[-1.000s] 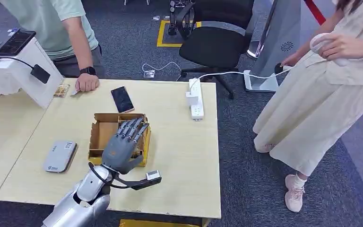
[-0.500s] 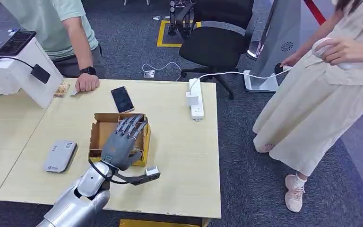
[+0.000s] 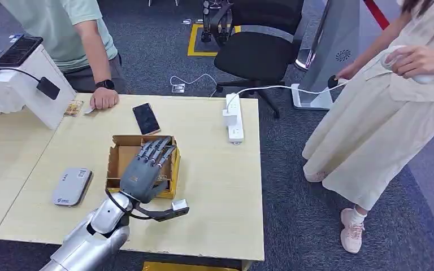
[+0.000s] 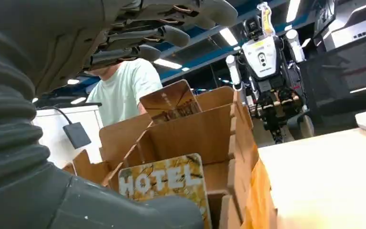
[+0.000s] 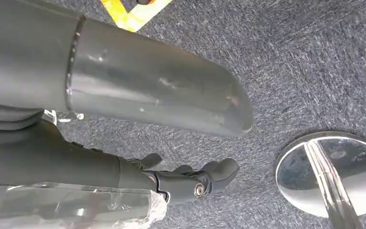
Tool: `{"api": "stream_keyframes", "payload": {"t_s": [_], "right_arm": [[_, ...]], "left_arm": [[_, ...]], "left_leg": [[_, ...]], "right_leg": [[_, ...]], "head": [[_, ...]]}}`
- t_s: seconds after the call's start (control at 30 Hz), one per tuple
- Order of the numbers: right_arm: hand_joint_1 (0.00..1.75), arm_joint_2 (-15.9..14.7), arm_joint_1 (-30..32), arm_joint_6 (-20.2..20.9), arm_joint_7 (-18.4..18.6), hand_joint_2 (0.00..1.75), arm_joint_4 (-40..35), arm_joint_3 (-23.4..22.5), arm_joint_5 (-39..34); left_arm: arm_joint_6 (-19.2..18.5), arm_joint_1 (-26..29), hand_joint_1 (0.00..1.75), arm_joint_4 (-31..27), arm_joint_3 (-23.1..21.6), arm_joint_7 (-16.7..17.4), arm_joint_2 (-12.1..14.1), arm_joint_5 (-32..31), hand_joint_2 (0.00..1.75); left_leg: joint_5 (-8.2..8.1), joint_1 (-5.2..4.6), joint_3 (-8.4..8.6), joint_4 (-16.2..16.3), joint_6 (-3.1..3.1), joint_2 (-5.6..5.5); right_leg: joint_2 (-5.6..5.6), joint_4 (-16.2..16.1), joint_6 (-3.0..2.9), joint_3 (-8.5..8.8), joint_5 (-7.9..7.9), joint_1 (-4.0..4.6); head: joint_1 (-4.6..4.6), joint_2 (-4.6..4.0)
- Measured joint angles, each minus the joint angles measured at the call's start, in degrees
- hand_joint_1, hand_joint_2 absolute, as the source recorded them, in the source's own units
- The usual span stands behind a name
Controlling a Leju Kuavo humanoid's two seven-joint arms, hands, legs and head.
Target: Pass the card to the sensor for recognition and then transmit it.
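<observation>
A cardboard box [image 3: 116, 155] with dividers sits mid-table. My left hand [image 3: 144, 175] hovers over its right half, fingers stretched forward and spread, holding nothing. In the left wrist view a card printed HOTEL [image 4: 164, 181] stands upright in a slot of the box [image 4: 200, 129], between the thumb [image 4: 124, 210] and the fingers [image 4: 162, 33]; neither touches it. A second card [image 4: 171, 102] leans further back. A grey card reader [image 3: 71, 186] lies to the left of the box. My right hand [image 5: 186, 181] hangs over the carpet, empty, fingers loosely bent.
A black phone [image 3: 146, 118] and a white power strip [image 3: 234, 117] lie at the table's far side. A person's hand [image 3: 104, 99] rests by a loose card [image 3: 73, 108] near a white stand [image 3: 28, 84]. Another person stands at the right, beyond the table's edge.
My left hand has moved slightly forward and left over the box, fingers still spread. The person at the right shifted a hand a little.
</observation>
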Motion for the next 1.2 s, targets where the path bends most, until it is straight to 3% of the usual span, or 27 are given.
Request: {"api": "stream_keyframes", "payload": {"t_s": [0.23,0.27,0.3,0.33,0.37,0.4,0.43,0.47,0.5,0.57,0.6,0.63,0.73,1.2], "right_arm": [[0.00,0.0,0.0,0.0,0.0,0.00,0.0,0.0,-0.2],[0.00,0.0,0.0,0.0,0.0,0.00,0.0,0.0,-0.2],[0.00,0.0,0.0,0.0,0.0,0.00,0.0,0.0,-0.2],[0.00,0.0,0.0,0.0,0.0,0.00,0.0,0.0,-0.2],[0.00,0.0,0.0,0.0,0.0,0.00,0.0,0.0,-0.2],[0.00,0.0,0.0,0.0,0.0,0.00,0.0,0.0,-0.3],[0.00,0.0,0.0,0.0,0.0,0.00,0.0,0.0,-0.4],[0.00,0.0,0.1,0.0,0.0,0.00,0.0,0.0,-0.5],[0.00,0.0,0.1,0.0,0.0,0.00,0.0,0.0,-0.7],[0.00,0.0,0.1,0.0,-0.1,0.00,0.0,0.0,-0.7],[0.00,0.0,0.1,0.0,-0.1,0.00,0.0,0.0,-0.8],[0.00,0.0,0.1,0.0,-0.2,0.00,0.0,0.0,-0.7],[0.00,0.0,0.1,0.0,-0.3,0.00,0.0,0.0,-0.7],[0.00,0.0,0.1,-0.1,-0.4,0.00,0.0,0.0,-0.9]], "left_arm": [[-0.6,0.0,0.02,0.0,0.0,0.0,0.4,0.1,1.75],[-0.9,0.0,0.28,0.0,0.0,-0.1,0.5,0.2,1.75],[-1.0,0.0,1.52,-0.1,0.0,-0.1,0.5,0.4,1.75],[-1.2,0.0,1.62,-0.1,0.0,-0.1,0.6,0.5,1.75],[-1.5,0.1,1.55,-0.1,0.0,-0.1,0.7,0.8,1.75],[-1.6,0.3,1.01,-0.2,0.0,-0.1,1.0,1.1,1.75],[-1.8,0.7,0.35,-0.7,0.0,-0.1,1.4,1.4,1.75],[-2.0,0.9,0.38,-1.0,0.0,-0.1,1.7,1.7,1.75],[-2.2,1.1,0.56,-1.2,0.0,-0.1,2.0,2.0,1.75],[-2.8,1.4,1.13,-1.7,0.0,-0.3,2.4,2.1,1.75],[-3.3,1.5,1.13,-2.0,0.0,-0.4,2.4,2.1,1.75],[-3.7,1.6,1.45,-2.0,0.0,-0.5,2.5,2.2,1.75],[-4.7,1.5,1.61,-2.1,-0.1,-1.3,2.6,2.6,1.75],[-7.6,1.0,1.55,-2.5,-3.2,-2.9,2.9,4.3,1.75]], "left_leg": [[0.00,0.00,0.00,0.0,0.00,0.00],[0.00,0.00,0.00,0.0,0.00,0.00],[0.00,0.00,0.01,0.0,0.00,0.00],[0.00,0.00,0.00,0.0,0.00,0.00],[0.00,0.00,0.01,0.0,0.00,0.00],[0.00,0.00,0.01,0.0,0.00,0.00],[0.00,0.00,0.01,0.0,0.00,0.00],[0.00,0.00,0.01,0.0,0.00,0.00],[0.00,0.00,0.01,0.0,0.00,-0.01],[0.00,0.00,0.01,0.0,0.00,-0.01],[0.00,0.01,0.01,0.0,0.00,-0.01],[0.00,0.00,0.00,0.0,0.00,-0.01],[0.00,0.00,0.00,0.0,0.00,-0.01],[0.01,0.00,0.02,0.0,0.01,0.00]], "right_leg": [[0.00,0.0,0.00,0.00,0.00,0.00],[0.00,0.0,0.00,0.01,0.00,0.00],[0.00,0.0,0.00,0.01,0.00,0.00],[0.00,0.0,0.00,0.01,0.00,0.00],[0.00,0.0,0.00,0.01,0.00,0.00],[0.01,0.0,0.00,0.01,0.00,0.00],[0.02,0.0,0.00,0.01,0.00,0.00],[0.01,0.0,0.00,0.01,0.00,0.00],[-0.01,0.0,0.00,0.01,0.00,0.00],[-0.01,0.0,0.00,0.01,0.00,0.00],[-0.01,0.0,0.00,0.01,0.00,0.00],[-0.01,0.0,0.00,0.01,0.00,0.00],[-0.01,0.0,0.00,0.01,0.00,0.00],[0.00,0.0,0.00,0.02,0.00,0.00]], "head": [[0.00,0.00],[0.00,0.02],[0.00,0.00],[0.00,0.02],[0.00,0.00],[0.00,0.00],[-0.02,0.02],[0.00,0.02],[0.00,0.00],[-0.02,0.02],[0.00,0.02],[0.00,0.02],[0.00,0.02],[0.00,0.02]]}}
